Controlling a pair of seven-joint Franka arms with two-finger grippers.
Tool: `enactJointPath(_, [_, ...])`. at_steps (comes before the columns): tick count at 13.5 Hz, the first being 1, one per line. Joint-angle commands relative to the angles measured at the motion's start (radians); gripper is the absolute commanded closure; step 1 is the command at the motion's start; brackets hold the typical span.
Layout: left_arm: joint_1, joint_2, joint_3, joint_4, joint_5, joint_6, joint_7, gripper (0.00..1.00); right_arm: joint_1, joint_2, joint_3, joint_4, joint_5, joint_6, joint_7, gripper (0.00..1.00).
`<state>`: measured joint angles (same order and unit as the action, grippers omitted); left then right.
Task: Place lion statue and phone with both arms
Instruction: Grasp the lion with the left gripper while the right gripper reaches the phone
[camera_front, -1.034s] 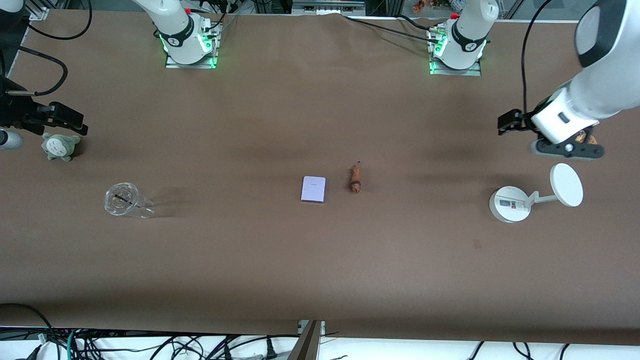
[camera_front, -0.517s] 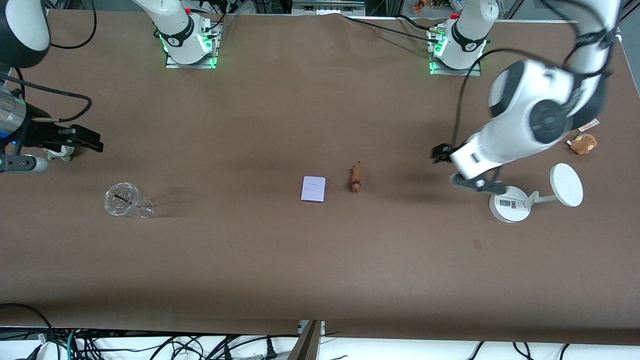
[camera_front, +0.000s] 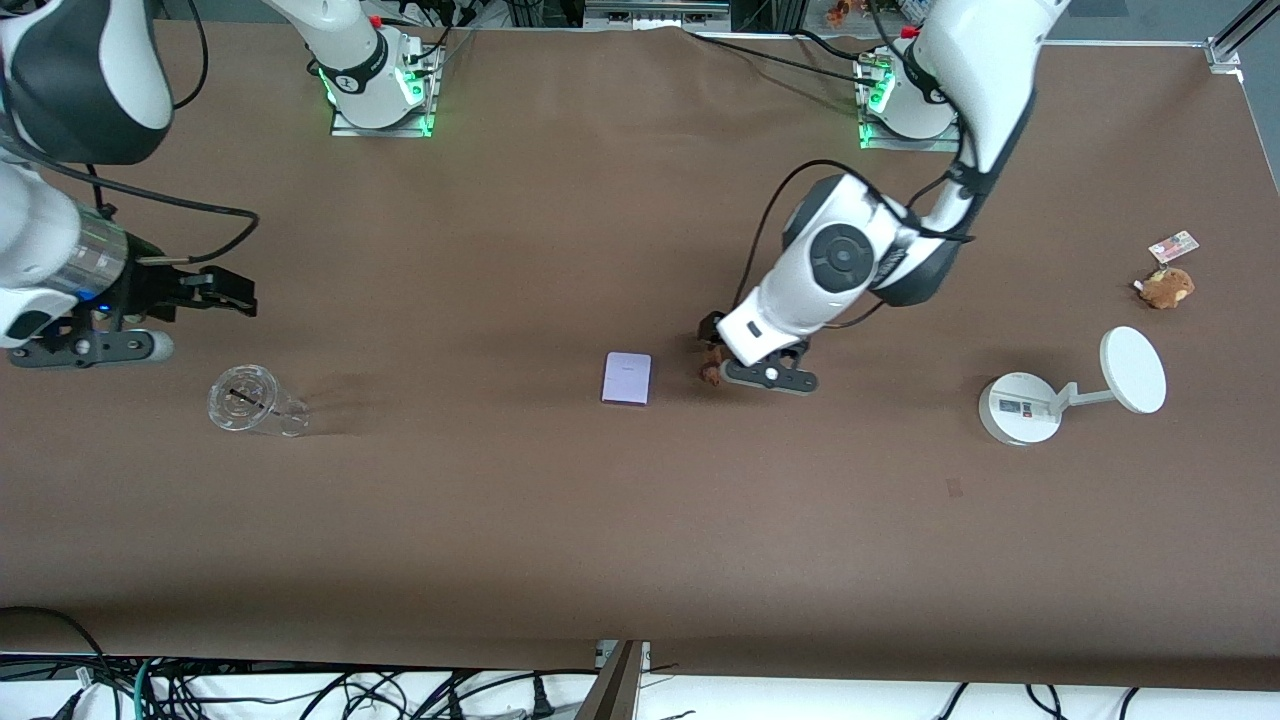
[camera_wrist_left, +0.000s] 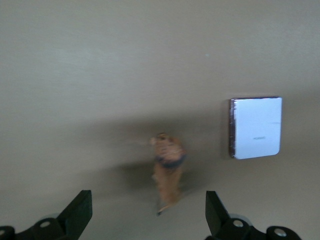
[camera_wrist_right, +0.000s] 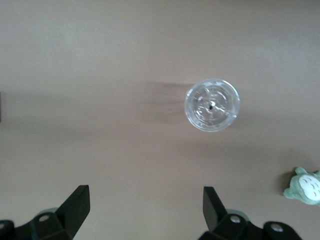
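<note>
One phone (camera_front: 627, 378) and one lion statue (camera_front: 711, 372) lie side by side mid-table, apart. Left gripper (camera_front: 712, 340) hovers over the statue, jaws spread wide, the figurine between them but untouched. Right gripper (camera_front: 235, 295), jaws wide, hangs near a clear cup (camera_front: 250, 400).

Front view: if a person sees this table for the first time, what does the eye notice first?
First the left gripper, open and low over the lion statue at the middle of the table, with the lavender phone lying flat beside the statue, toward the right arm's end. Next the right gripper, also open, hangs over bare table near a clear cup at that end.
</note>
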<state>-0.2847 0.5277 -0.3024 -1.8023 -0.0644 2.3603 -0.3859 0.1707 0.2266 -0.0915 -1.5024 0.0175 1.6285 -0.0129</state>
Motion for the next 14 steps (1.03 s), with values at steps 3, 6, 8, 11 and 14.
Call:
enactJointPath(3, [-0.050,0.092,0.014,0.018,0.003,0.129,-0.018,0.00,0.021,0.022,0.001,0.021,0.001,0.039,0.074,0.00])
enactJointPath(6, [-0.051,0.129,0.014,0.017,0.051,0.162,-0.021,0.00,0.052,0.071,-0.001,0.021,0.030,0.111,0.079,0.00])
enactJointPath(8, [-0.050,0.130,0.014,0.017,0.054,0.163,-0.021,0.19,0.091,0.115,-0.001,0.021,0.042,0.189,0.152,0.00])
enactJointPath(11, [-0.050,0.129,0.014,0.015,0.063,0.159,-0.016,0.86,0.159,0.189,-0.001,0.019,0.041,0.273,0.263,0.00])
enactJointPath(14, [-0.042,0.121,0.014,0.015,0.126,0.139,-0.014,0.96,0.216,0.258,-0.001,0.019,0.038,0.349,0.358,0.00])
